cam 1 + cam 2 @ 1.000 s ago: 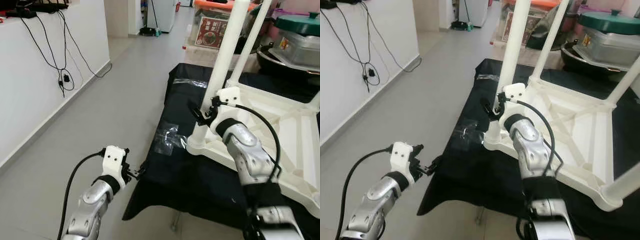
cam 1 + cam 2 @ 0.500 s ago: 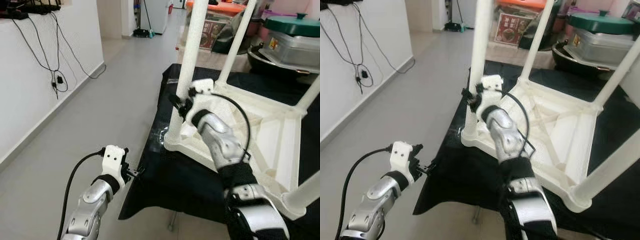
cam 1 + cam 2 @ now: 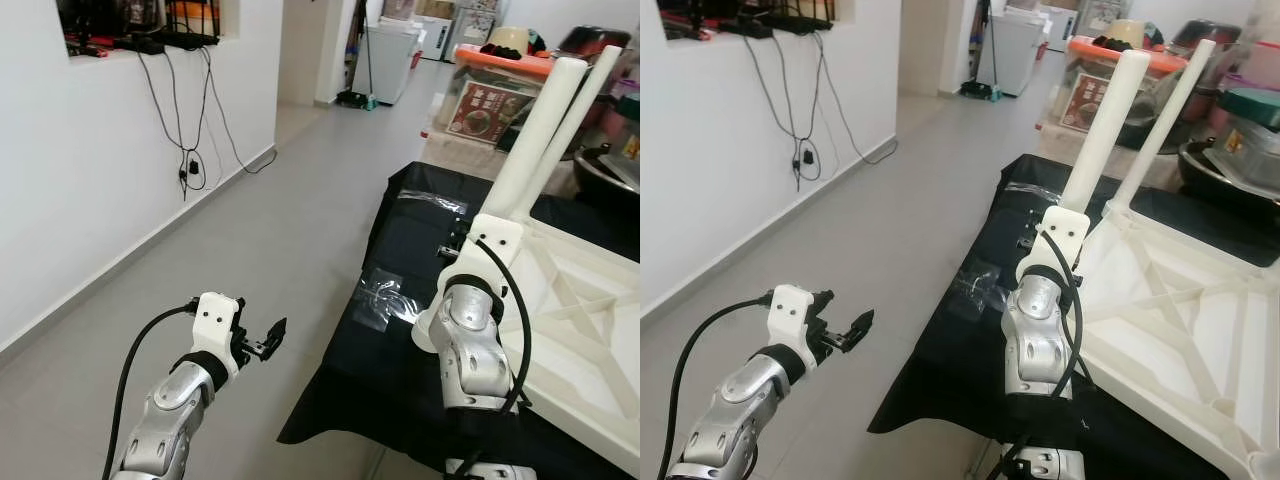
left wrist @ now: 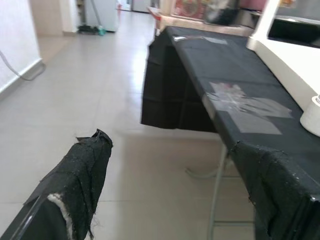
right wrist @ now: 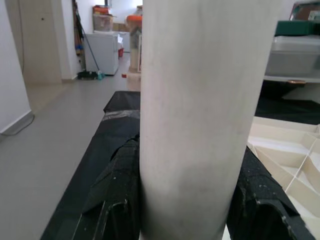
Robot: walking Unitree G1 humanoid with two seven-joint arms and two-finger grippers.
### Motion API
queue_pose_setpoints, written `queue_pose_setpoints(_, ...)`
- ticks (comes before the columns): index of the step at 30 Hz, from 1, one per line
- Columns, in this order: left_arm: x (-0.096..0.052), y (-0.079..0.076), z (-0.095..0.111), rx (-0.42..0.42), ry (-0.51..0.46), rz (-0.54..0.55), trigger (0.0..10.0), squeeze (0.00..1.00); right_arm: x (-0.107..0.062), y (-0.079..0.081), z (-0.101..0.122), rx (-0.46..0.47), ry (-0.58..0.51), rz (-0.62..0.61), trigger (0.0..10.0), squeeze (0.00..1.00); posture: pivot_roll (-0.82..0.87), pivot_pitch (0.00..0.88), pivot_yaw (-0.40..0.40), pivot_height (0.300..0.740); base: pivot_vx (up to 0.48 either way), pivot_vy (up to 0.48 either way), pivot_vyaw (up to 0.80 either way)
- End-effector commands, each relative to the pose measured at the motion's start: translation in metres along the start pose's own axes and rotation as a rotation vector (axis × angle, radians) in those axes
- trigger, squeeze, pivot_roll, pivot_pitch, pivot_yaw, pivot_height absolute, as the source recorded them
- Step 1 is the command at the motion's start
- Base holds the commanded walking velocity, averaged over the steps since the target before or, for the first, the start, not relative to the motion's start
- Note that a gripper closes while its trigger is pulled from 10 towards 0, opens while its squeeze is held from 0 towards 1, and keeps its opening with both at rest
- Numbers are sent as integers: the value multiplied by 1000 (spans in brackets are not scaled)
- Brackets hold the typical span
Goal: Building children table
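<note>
Writing: a red-and-white printed label [image 3: 483, 111] shows on the clear storage box [image 3: 500, 95] with the orange lid beyond the far end of the desk; its characters are too small to read.
Children table: the white plastic table [image 3: 1180, 300] lies upside down on the black-covered desk [image 3: 400, 290], its ribbed underside facing up, one corner near the desk's front left edge.
Table leg: a thick white leg [image 5: 200, 115] rises tilted from that corner; a thinner-looking second leg [image 3: 1165, 115] stands behind it at the far corner.
Right gripper: the right gripper [image 5: 192, 200] has its two black fingers [image 5: 117, 195] closed against either side of the near leg, low down by the corner socket.
Left gripper: the left gripper [image 3: 268, 338] hangs over the grey floor [image 3: 250, 230] off the desk's left edge, fingers spread, nothing between them.
Desk surface: patches of clear tape [image 4: 245, 107] lie on the black cloth near the left edge.
Surroundings: black cables [image 3: 185, 130] dangle down the white wall; a white appliance [image 3: 385, 60] stands at the corridor's end; a green-lidded container [image 3: 1250, 115] and a dark pan [image 3: 1220, 165] sit past the desk's far right.
</note>
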State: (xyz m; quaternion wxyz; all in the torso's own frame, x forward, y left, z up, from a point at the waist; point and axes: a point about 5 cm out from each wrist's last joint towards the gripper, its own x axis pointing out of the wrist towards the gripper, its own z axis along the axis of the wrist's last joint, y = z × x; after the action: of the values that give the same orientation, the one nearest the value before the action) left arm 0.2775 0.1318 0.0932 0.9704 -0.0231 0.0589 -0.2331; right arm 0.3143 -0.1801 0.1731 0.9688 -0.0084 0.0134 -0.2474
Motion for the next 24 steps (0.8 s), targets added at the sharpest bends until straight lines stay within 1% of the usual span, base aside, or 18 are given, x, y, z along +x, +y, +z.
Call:
queue_pose_setpoints(1,0,-4,-1,-1,5,-13,10000,0,-8,-15,-51,-188,248,-27,10000,0,15,0,-101,740,0,0,0)
queue_pose_setpoints(2,0,-4,-2,-3,5,-14,10000,0,-9,-6,-46,-185,212,34,10000,0,4,0,-100,740,0,0,0)
queue_pose_setpoints(3,0,-4,-2,-3,5,-14,10000,0,-9,-6,-46,-185,212,34,10000,0,4,0,-100,740,0,0,0)
queue_pose_setpoints(4,1,-5,-2,-4,5,-15,10000,0,-8,3,-40,-96,174,108,10000,1000,2,0,-97,740,0,0,0)
queue_pose_setpoints(5,1,-5,-2,-4,5,-16,10000,0,-7,8,-34,-28,146,137,10000,1000,2,0,-97,740,0,0,0)
queue_pose_setpoints(6,3,-5,-1,-4,4,-19,10000,0,0,14,-23,-14,111,187,10000,1000,7,0,-95,740,0,0,0)
queue_pose_setpoints(7,3,-5,-1,-4,4,-19,10000,0,0,14,-23,-14,111,187,10000,1000,7,0,-95,740,0,0,0)
queue_pose_setpoints(8,4,-5,0,-2,2,-20,10000,0,10,17,-11,-39,75,222,10000,984,18,0,-95,740,0,0,0)
queue_pose_setpoints(9,4,-5,0,-2,2,-20,10000,0,10,17,-11,-39,75,222,10000,984,18,0,-95,740,0,0,0)
queue_pose_setpoints(10,4,-5,1,-1,1,-20,10000,0,20,19,-2,-63,68,281,10000,0,23,0,-93,740,0,0,0)
queue_pose_setpoints(11,4,-5,2,-3,-3,-19,10000,0,25,22,6,-50,74,359,10000,0,23,0,-93,740,0,0,0)
queue_pose_setpoints(12,4,-5,2,-3,-3,-19,10000,0,25,22,6,-50,74,359,10000,0,23,0,-93,740,0,0,0)
queue_pose_setpoints(15,3,-3,1,-1,-1,-20,10000,0,36,22,36,-62,-37,619,10000,0,10,0,-96,740,0,0,0)
queue_pose_setpoints(17,6,-6,1,0,-2,-27,10000,0,46,21,40,-91,-52,698,10000,0,6,0,-93,740,0,0,0)
queue_pose_setpoints(20,6,-6,1,0,-2,-27,10000,0,46,21,40,-91,-52,698,10000,0,6,0,-93,740,0,0,0)
queue_pose_setpoints(21,9,-8,2,2,-5,-34,10000,0,49,25,40,-108,-57,738,10000,0,24,0,-102,740,0,0,0)
queue_pose_setpoints(22,9,-8,3,3,-10,-34,10000,0,48,34,38,-76,-57,823,3098,0,41,0,-109,740,0,0,0)
queue_pose_setpoints(24,9,-8,3,3,-10,-34,10000,0,48,34,38,-76,-57,823,3098,0,41,0,-109,740,0,0,0)
